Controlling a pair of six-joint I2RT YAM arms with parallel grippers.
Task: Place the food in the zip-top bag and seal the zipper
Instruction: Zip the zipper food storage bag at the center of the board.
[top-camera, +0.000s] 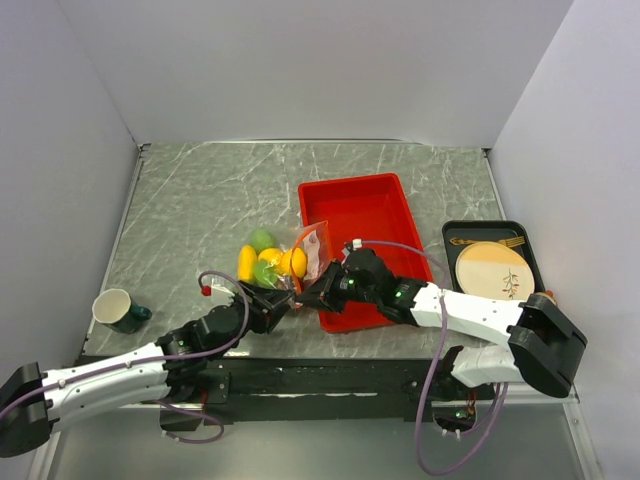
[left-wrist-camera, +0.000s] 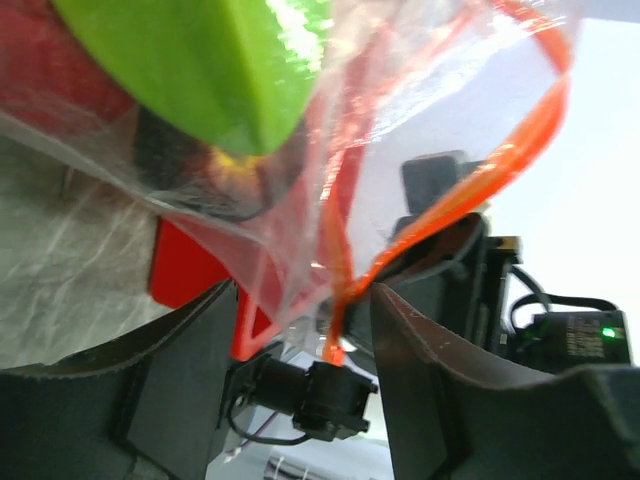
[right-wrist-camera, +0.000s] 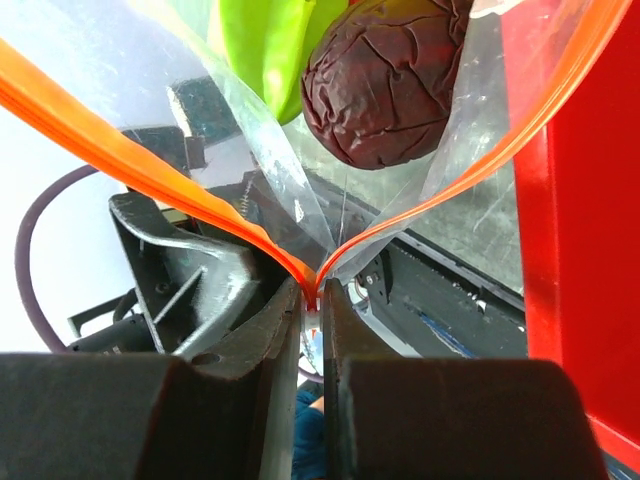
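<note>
The zip-top bag (top-camera: 314, 246) stands bunched up on the bench (top-camera: 200, 200) against the 9 o'clock edge of the red tray (top-camera: 365, 210). Through its clear film, a green piece (right-wrist-camera: 265, 50) and a wrinkled dark red piece (right-wrist-camera: 390, 80) show in the right wrist view. From overhead, yellow pieces (top-camera: 246, 262) and more green lie at the bag's 9 o'clock; whether any of these sits inside the film cannot be told. At the bench's 3 o'clock side a black tray (top-camera: 530, 240) carries a tan plate (top-camera: 490, 270), and a green cup (top-camera: 115, 308) stands at 8 o'clock.

The right tool (right-wrist-camera: 312, 300), at the bag's 5 o'clock, is pinched narrow on the zipper (right-wrist-camera: 150, 165) where its two orange strips meet. The left tool (left-wrist-camera: 335, 340), at the bag's 7 o'clock, has its jaws apart, with a loop of the strip hanging down between them.
</note>
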